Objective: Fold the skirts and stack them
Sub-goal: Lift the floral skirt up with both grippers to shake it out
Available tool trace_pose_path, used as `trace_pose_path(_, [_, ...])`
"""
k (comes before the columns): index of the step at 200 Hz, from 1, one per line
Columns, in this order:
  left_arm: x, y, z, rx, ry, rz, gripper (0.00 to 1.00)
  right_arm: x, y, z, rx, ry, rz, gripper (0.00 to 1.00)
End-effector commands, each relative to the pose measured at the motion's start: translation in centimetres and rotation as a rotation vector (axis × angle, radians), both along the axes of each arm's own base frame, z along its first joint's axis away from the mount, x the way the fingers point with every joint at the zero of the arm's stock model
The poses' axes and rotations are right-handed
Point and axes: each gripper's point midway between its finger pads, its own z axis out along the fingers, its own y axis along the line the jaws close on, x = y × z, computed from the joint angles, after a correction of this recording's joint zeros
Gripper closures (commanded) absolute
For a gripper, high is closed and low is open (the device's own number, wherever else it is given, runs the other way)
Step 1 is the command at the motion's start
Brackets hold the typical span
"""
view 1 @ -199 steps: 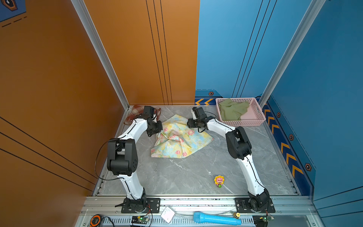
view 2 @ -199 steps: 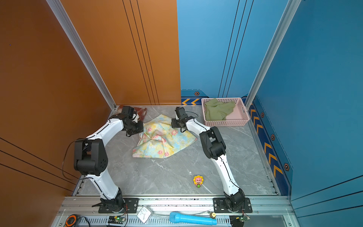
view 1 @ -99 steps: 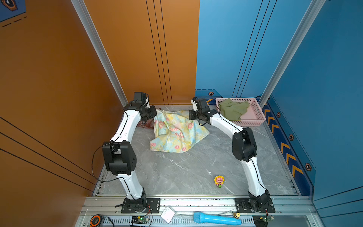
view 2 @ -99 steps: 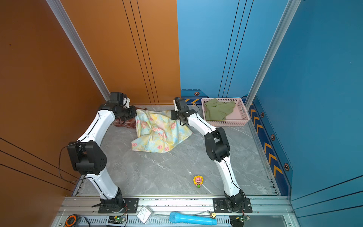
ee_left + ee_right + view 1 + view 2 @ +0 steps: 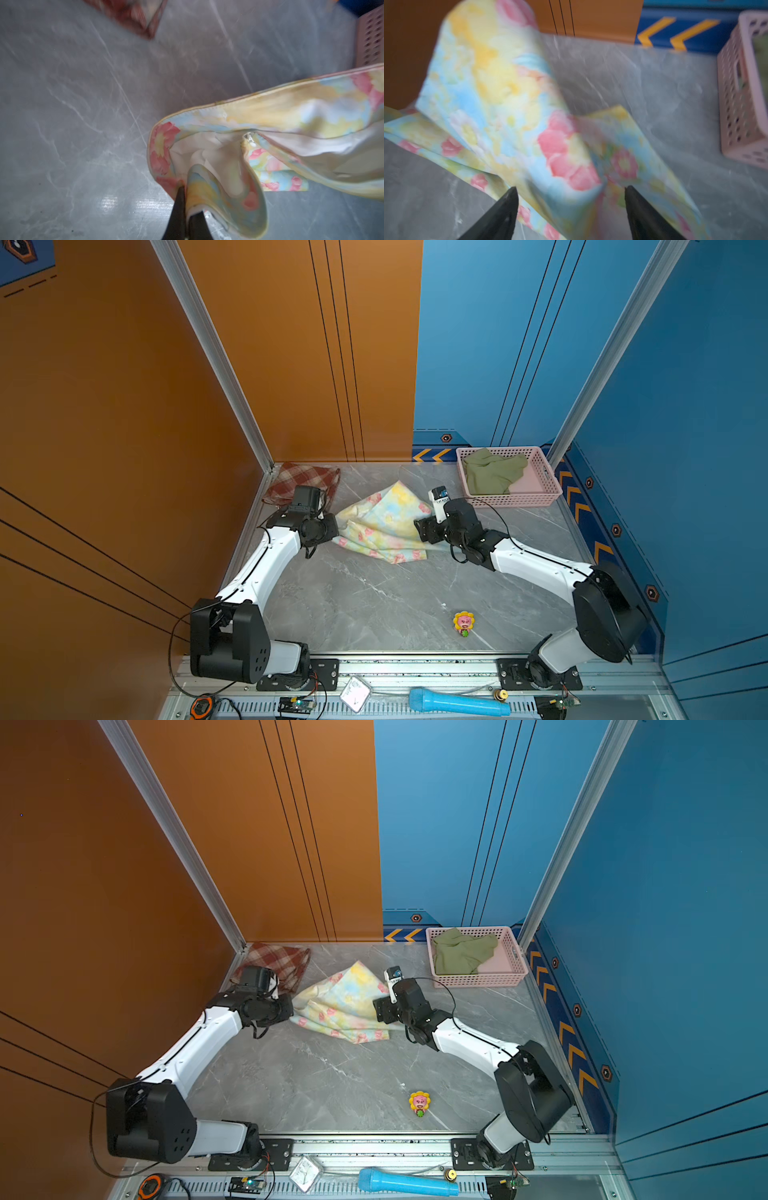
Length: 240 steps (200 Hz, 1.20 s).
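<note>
The floral skirt point(image 5: 382, 522) point(image 5: 338, 1002) lies crumpled and partly doubled over at the back middle of the table. My left gripper point(image 5: 336, 529) point(image 5: 185, 193) is shut on its left edge, seen close in the left wrist view with the white lining showing point(image 5: 291, 108). At the skirt's right side my right gripper point(image 5: 422, 526) point(image 5: 571, 190) is open, and a loose, blurred fold of the floral skirt point(image 5: 500, 83) hangs between its fingers. The plaid skirt point(image 5: 305, 481) point(image 5: 276, 961) lies in the back left corner. The olive skirt point(image 5: 490, 475) point(image 5: 461, 955) sits bunched in the pink basket point(image 5: 536, 499).
The pink basket point(image 5: 505, 979) stands at the back right against the blue wall. A small sunflower toy point(image 5: 464, 623) lies near the front. On the front rail are a blue microphone point(image 5: 457, 701) and an orange tape measure point(image 5: 201, 707). Walls enclose three sides.
Both arms rose and came forward from the back wall, drawing the floral skirt along. The right gripper opened and let the cloth go. The plaid skirt is now uncovered.
</note>
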Motion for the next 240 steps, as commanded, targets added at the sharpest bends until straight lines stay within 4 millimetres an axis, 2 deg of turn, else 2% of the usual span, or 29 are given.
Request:
trace_pose_path(1, [-1.4,-0.9,-3.5,0.007,0.048,0.057,1.0,0.4,-1.1,1.2,0.015,-0.026,-0.059,0.17])
trace_pose_path(28, [-3.0,-2.4,-6.6,0.001,0.109,0.044,1.0,1.9,-0.1,1.8,-0.005,0.003,-0.017,0.16])
trace_pose_path(59, [-3.3,-3.3,-7.8,0.023,0.126,0.02,1.0,4.0,3.1,1.1,0.009,0.045,0.063,0.16])
trace_pose_path(91, [-3.4,-3.3,-8.2,0.035,0.137,0.009,1.0,4.8,7.0,-1.3,0.016,0.111,0.145,0.16])
trace_pose_path(125, [-3.4,-3.4,-8.5,0.036,0.141,-0.001,1.0,6.0,9.5,-3.8,0.047,0.182,0.174,0.15])
trace_pose_path(136, [-3.3,-3.4,-8.6,0.036,0.142,-0.001,1.0,6.3,10.1,-4.1,0.067,0.202,0.179,0.15])
trace_pose_path(137, [-3.3,-3.4,-8.6,0.036,0.142,-0.001,1.0,6.3,10.2,-4.8,0.062,0.215,0.179,0.15])
trace_pose_path(151, [-3.3,-3.3,-8.8,0.041,0.145,-0.003,1.0,6.3,11.0,-6.3,0.08,0.263,0.193,0.17])
trace_pose_path(177, [-3.0,-3.3,-8.7,0.037,0.142,-0.001,1.0,5.8,11.2,-8.5,0.076,0.323,0.188,0.19])
trace_pose_path(192, [-2.8,-3.3,-8.6,0.035,0.138,0.003,1.0,5.3,11.5,-9.1,0.079,0.342,0.208,0.21])
trace_pose_path(200, [-2.7,-3.3,-8.6,0.033,0.139,0.003,1.0,5.1,11.7,-9.0,0.082,0.341,0.217,0.25])
trace_pose_path(211, [-2.6,-3.2,-8.6,0.027,0.14,0.009,1.0,4.7,12.1,-8.4,0.099,0.343,0.236,0.39])
trace_pose_path(240, [-2.1,-2.9,-8.5,0.011,0.134,0.026,1.0,4.2,12.7,-4.5,0.197,0.29,0.274,0.73])
